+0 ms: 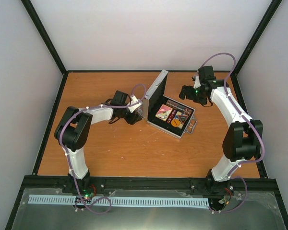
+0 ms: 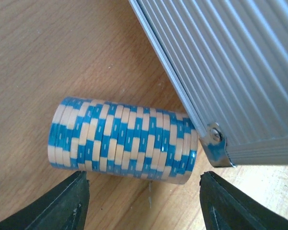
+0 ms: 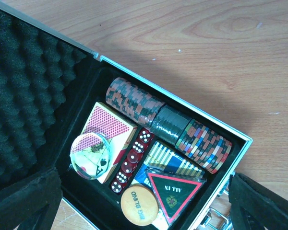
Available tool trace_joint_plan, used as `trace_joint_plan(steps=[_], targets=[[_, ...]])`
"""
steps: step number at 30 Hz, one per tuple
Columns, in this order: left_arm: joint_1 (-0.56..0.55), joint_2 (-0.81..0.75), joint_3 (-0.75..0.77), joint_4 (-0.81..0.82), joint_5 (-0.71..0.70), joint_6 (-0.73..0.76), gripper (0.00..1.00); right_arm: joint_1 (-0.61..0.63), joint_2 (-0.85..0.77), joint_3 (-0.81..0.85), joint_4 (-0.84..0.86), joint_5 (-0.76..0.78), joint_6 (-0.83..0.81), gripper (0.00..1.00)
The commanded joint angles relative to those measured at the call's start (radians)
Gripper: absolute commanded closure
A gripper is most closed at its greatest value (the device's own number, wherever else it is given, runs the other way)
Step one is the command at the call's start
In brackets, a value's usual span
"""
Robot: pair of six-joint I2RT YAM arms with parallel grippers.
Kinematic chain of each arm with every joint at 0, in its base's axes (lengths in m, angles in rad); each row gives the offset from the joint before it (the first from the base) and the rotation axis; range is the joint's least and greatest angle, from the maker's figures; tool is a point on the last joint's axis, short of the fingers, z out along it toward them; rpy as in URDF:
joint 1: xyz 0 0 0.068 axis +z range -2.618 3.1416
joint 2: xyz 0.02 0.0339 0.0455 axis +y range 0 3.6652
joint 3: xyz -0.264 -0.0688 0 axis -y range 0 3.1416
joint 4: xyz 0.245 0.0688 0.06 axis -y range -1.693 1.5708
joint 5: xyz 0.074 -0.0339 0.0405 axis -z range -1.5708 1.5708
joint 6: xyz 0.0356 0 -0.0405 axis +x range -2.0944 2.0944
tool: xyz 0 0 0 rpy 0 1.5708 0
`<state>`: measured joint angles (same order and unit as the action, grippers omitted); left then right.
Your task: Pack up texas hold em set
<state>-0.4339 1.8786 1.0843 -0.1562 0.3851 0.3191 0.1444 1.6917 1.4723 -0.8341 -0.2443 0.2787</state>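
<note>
The silver case lies open mid-table, its lid standing upright. A blue-and-cream striped chip stack lies on its side on the wood, one end against the case's ribbed outer corner. My left gripper is open just short of this stack, a finger off each end, touching nothing. Inside the case lie three chip stacks, a red-backed deck, a clear disc, red dice, a blue-yellow deck, an orange disc and a red-edged triangle. My right gripper hovers open over them.
Black egg-crate foam lines the lid. A metal latch sticks out from the case's right edge. Bare wooden table spreads in front of the case, bounded by a black frame along the near edge.
</note>
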Motion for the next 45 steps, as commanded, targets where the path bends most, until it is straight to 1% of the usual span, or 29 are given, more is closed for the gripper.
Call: trace_joint_plan(steps=[1,5,10,12,17,21,26,29,31,35,36,37,40,42,45], targets=[[-0.003,0.026,0.057,-0.016,0.011,0.048,0.34,-0.009,0.007,-0.004,0.016,-0.006,0.026,0.06],[-0.003,0.042,0.075,-0.02,0.008,0.055,0.32,-0.009,0.007,-0.006,0.02,-0.01,0.038,0.06],[-0.002,0.061,0.097,-0.037,0.019,0.063,0.32,-0.009,0.011,0.0,0.021,-0.015,0.045,0.06],[-0.002,0.063,0.104,-0.04,0.026,0.069,0.36,-0.009,0.015,0.004,0.022,-0.018,0.047,0.06],[-0.002,0.06,0.101,-0.037,0.031,0.073,0.5,-0.009,0.027,0.017,0.021,-0.021,0.05,0.06],[-0.002,0.044,0.08,-0.025,0.026,0.054,0.55,-0.009,0.033,0.027,0.02,-0.021,0.051,0.06],[0.003,-0.011,0.03,-0.02,-0.105,-0.022,0.59,-0.009,0.035,0.028,0.02,-0.019,0.054,0.06],[0.027,-0.068,-0.004,-0.024,-0.157,-0.082,0.58,-0.009,0.035,0.025,0.022,-0.021,0.057,0.06],[0.046,-0.115,-0.025,-0.027,-0.158,-0.119,0.55,-0.009,0.036,0.025,0.021,-0.02,0.058,0.06],[0.065,-0.192,-0.029,-0.04,-0.087,-0.18,0.45,-0.009,0.036,0.024,0.025,-0.018,0.058,0.06],[0.068,-0.203,-0.017,-0.04,-0.077,-0.213,0.43,-0.009,0.036,0.025,0.024,-0.018,0.059,0.06],[0.069,-0.206,0.006,-0.074,-0.069,-0.259,0.41,-0.01,0.036,0.027,0.025,-0.017,0.059,0.06],[0.073,-0.158,0.119,-0.157,-0.016,-0.41,0.37,-0.009,0.033,0.03,0.023,-0.01,0.067,0.06],[0.073,-0.075,0.232,-0.229,0.034,-0.507,0.37,-0.009,0.031,0.031,0.022,-0.007,0.069,0.06],[0.074,0.006,0.315,-0.279,0.083,-0.606,0.37,-0.009,0.028,0.03,0.014,-0.001,0.066,0.06]])
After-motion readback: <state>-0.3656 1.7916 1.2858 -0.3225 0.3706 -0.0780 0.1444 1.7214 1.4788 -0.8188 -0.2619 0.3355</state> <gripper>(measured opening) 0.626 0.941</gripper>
